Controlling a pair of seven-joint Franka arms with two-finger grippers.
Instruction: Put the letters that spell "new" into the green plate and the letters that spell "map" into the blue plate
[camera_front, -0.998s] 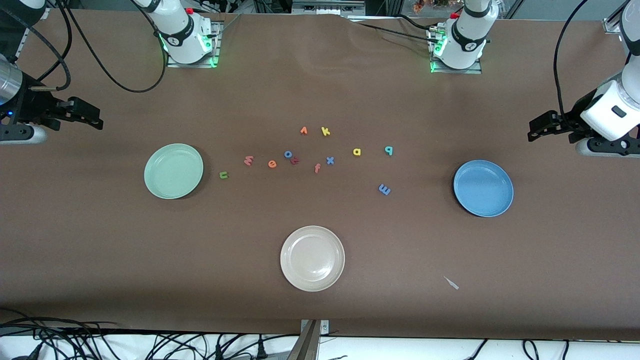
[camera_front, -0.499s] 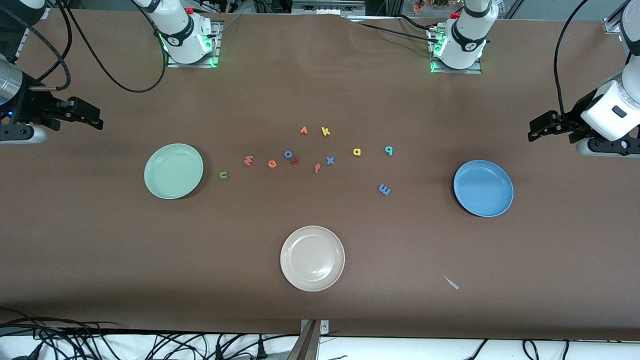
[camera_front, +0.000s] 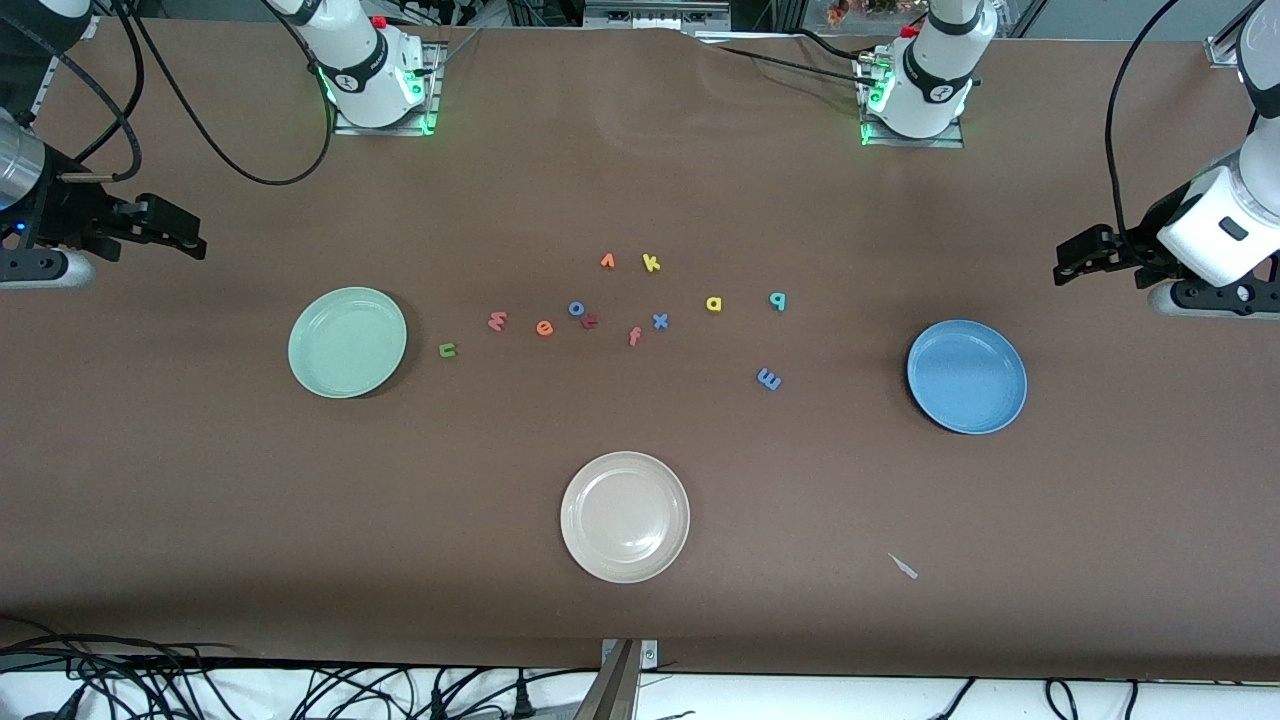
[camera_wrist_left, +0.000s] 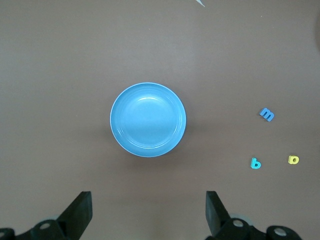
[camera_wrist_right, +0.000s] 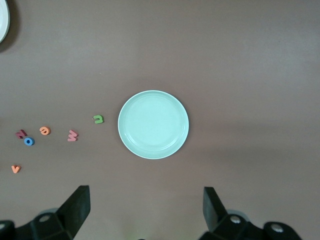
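The green plate (camera_front: 347, 342) (camera_wrist_right: 153, 124) lies toward the right arm's end and holds nothing. Beside it in a row lie the green n (camera_front: 447, 349) (camera_wrist_right: 98, 119), pinkish w (camera_front: 497, 321) (camera_wrist_right: 73, 135) and orange e (camera_front: 544, 328) (camera_wrist_right: 45, 130). The blue plate (camera_front: 966, 376) (camera_wrist_left: 148, 120), also bare, lies toward the left arm's end. The blue m (camera_front: 768, 378) (camera_wrist_left: 267, 114), yellow a (camera_front: 714, 304) (camera_wrist_left: 294, 159) and teal p (camera_front: 777, 300) (camera_wrist_left: 255, 163) lie on the table near it. My right gripper (camera_front: 185, 232) (camera_wrist_right: 145, 197) and left gripper (camera_front: 1070, 255) (camera_wrist_left: 148, 200) hover open at the table's ends, holding nothing.
A cream-white plate (camera_front: 625, 516) sits nearest the front camera. Other letters lie mid-table: blue o (camera_front: 576, 308), dark red letter (camera_front: 590, 321), orange f (camera_front: 634, 336), blue x (camera_front: 660, 321), orange v (camera_front: 607, 261), yellow k (camera_front: 651, 263). A small pale scrap (camera_front: 903, 566) lies near the front edge.
The left arm's wrist has crept very slightly; the right arm, the plates and the letters have not moved.
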